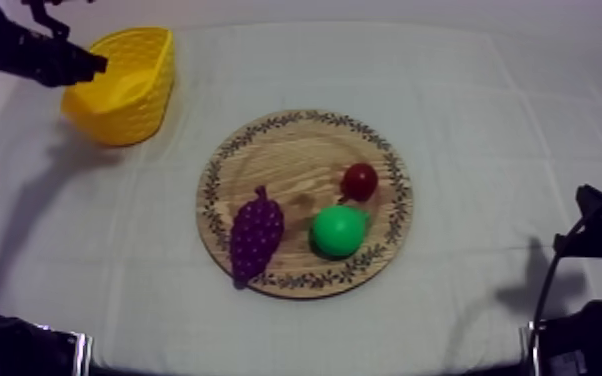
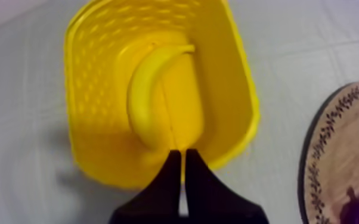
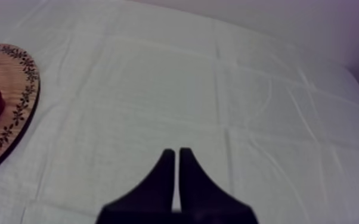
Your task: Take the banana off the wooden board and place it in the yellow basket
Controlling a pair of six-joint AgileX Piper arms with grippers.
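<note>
The banana lies curved inside the yellow basket, free of any grip. My left gripper hangs just above the basket's near rim, shut, its fingers together as a narrow wedge with nothing between them. From above, that gripper reaches over the left rim of the basket at the table's far left. My right gripper is shut on nothing and hovers over bare cloth at the right side of the table.
The round wooden board sits mid-table and carries a bunch of grapes, a green pear and a small red fruit. My right arm rests at the right edge.
</note>
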